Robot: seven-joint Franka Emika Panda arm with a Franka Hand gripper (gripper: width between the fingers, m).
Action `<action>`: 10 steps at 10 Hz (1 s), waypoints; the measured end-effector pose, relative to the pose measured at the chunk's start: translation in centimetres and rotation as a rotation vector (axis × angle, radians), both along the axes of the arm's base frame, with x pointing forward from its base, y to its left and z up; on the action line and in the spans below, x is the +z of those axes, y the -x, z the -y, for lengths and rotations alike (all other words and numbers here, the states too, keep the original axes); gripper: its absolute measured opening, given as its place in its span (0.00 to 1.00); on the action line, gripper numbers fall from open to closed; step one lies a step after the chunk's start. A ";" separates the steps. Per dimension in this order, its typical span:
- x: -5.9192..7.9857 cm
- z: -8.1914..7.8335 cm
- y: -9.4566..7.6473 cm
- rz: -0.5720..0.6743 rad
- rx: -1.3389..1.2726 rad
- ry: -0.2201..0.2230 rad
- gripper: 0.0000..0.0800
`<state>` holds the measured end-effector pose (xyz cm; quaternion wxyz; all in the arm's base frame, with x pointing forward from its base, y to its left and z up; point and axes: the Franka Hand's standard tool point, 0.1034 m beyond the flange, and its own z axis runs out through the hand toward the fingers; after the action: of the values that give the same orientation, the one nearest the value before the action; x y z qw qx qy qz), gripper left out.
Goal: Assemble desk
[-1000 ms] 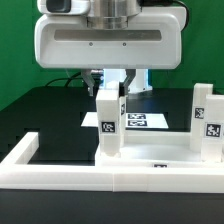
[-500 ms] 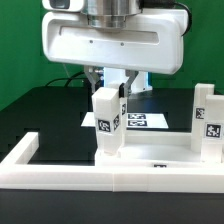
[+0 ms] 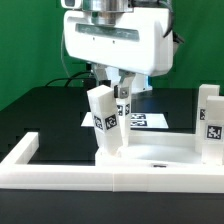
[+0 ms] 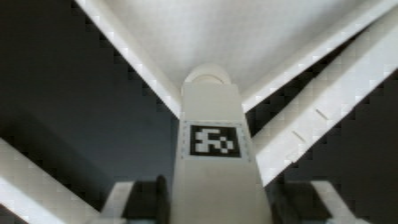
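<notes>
The end effector (image 3: 114, 92) is closed narrowly on a white block leg (image 3: 104, 125), pinching its upper end, so the leg hangs directly below the fingers. In the exterior view the leg leans a little off vertical, its foot touching or just above the near corner of the tabletop panel (image 3: 165, 152); that placement suits seating the leg's end into a hollow of the panel, though I cannot see the hollow itself. The wrist view looks straight down the held leg, its square tag facing the camera, with the panel's white edges fanning out beyond the tip. Three other legs (image 3: 210, 120) already stand upright on the panel, one just behind the held leg and two well off to the side of the end effector. The marker board (image 3: 140, 121) lies flat on the black bench (image 3: 40, 110) behind the held leg.
</notes>
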<state>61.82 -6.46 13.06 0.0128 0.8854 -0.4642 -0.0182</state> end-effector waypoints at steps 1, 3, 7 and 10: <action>0.0 0.0 0.0 0.001 -0.034 0.000 0.36; 0.0 0.0 0.0 0.002 -0.184 0.006 0.36; -0.2 -1.6 0.0 0.046 -0.637 0.002 0.36; -0.5 -3.1 -0.2 0.045 -0.900 -0.026 0.36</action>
<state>62.03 -3.37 12.60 -0.0176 0.5956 -0.8031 -0.0084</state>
